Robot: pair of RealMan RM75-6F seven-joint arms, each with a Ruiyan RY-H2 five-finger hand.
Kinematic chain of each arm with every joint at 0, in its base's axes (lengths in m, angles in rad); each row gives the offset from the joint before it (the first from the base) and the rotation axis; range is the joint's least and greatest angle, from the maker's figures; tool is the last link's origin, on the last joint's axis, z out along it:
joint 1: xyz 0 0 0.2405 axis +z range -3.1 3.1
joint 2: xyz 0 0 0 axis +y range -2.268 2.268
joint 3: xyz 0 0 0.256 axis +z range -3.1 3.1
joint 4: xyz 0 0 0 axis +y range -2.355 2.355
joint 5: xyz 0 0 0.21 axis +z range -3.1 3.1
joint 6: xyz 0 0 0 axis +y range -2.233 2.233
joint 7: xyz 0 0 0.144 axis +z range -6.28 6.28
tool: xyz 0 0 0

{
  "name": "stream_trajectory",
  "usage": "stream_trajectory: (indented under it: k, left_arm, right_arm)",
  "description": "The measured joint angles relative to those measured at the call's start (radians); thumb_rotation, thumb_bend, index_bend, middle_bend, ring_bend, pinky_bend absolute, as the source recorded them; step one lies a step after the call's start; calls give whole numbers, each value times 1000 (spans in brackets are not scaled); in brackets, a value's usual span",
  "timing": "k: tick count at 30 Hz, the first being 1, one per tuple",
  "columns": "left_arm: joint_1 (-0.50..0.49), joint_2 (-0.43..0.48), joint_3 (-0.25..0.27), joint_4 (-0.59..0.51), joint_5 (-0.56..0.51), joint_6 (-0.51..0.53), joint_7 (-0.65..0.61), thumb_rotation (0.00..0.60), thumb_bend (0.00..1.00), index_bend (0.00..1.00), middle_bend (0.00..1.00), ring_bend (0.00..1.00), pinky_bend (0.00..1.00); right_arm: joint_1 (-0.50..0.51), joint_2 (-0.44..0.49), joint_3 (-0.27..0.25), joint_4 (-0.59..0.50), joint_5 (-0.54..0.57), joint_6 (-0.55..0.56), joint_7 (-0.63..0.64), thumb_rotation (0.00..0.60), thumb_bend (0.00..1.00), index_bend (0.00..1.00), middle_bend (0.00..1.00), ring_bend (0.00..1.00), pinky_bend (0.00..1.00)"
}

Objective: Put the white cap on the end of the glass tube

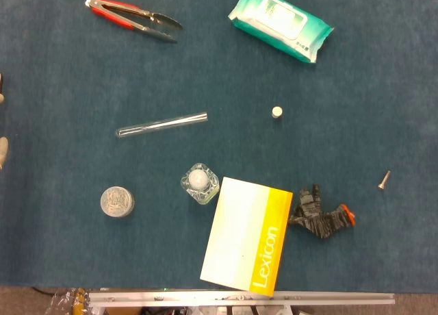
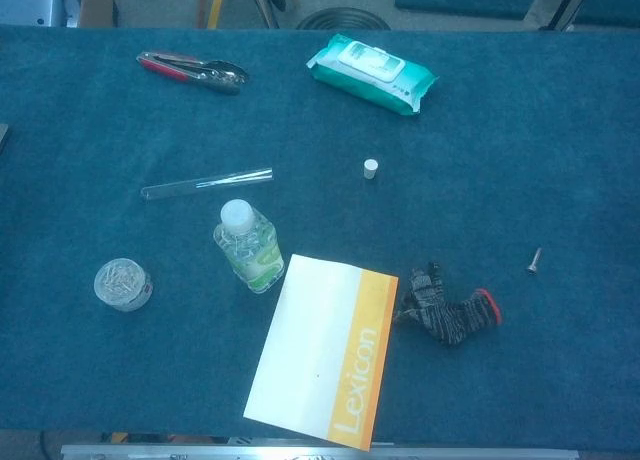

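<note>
The glass tube (image 1: 161, 124) (image 2: 206, 184) lies flat on the blue cloth, left of centre, its length running left to right. The small white cap (image 1: 276, 111) (image 2: 370, 168) stands alone on the cloth, well to the right of the tube and apart from it. Of my left hand (image 1: 2, 120), only two pale fingertips (image 1: 3, 152) show at the left edge of the head view. They are spread apart with bare cloth between them, far left of the tube. My right hand appears in neither view.
Red-handled tongs (image 1: 133, 18) lie at the back left, and a wet-wipes pack (image 1: 279, 21) at the back centre. Nearer are a small clear bottle (image 2: 248, 245), a round clear tub of small pieces, a Lexicon book (image 1: 248, 234), a dark glove (image 1: 319, 215) and a screw (image 1: 384, 180).
</note>
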Motion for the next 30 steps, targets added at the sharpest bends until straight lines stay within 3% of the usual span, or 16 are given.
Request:
stream_trajectory:
  k: [17,30]
  left_arm:
    - [-48,-6,1,-27,1,-85,13,592,342,255,167,31,122]
    - [-163,-72,-12,-87,-96,-257,170,491,342,268,165,31,122]
  right_arm:
    - [48,12,42,-19,21,-45,29,600,206,192,236,131,317]
    - [152,14,116,-40,99,-143,31,600,206,192,236,131,317]
